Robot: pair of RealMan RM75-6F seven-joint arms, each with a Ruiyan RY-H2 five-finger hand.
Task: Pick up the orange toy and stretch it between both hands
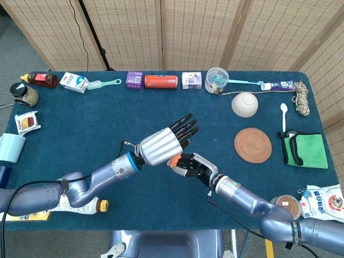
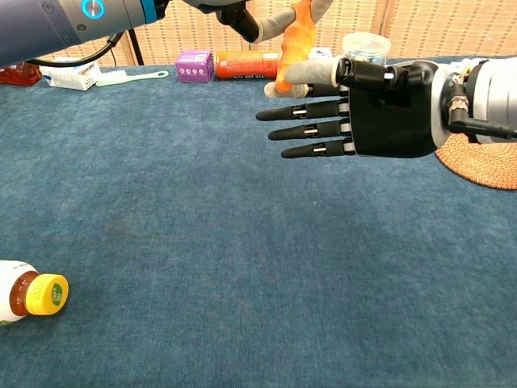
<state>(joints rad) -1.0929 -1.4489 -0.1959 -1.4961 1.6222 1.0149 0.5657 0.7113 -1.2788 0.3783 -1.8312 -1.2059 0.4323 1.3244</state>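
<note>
The orange toy (image 2: 292, 39) hangs down above the blue table, its top pinched by my left hand (image 1: 160, 144), whose silver back hides most of the toy in the head view; only an orange tip (image 1: 174, 159) shows there. In the chest view the left forearm and the left hand's fingers (image 2: 242, 14) show at the upper edge. My right hand (image 2: 367, 109) is level with the toy's lower end, fingers stretched straight to the left. Its thumb lies against the toy's lower end; no closed grip shows. In the head view the right hand (image 1: 193, 165) sits right under the left.
A bottle with a yellow cap (image 2: 36, 293) lies at the front left. A woven coaster (image 1: 252, 145), a white bowl (image 1: 244, 104) and a green cloth (image 1: 306, 149) are on the right. Boxes, a brush and a red can (image 1: 160, 81) line the far edge.
</note>
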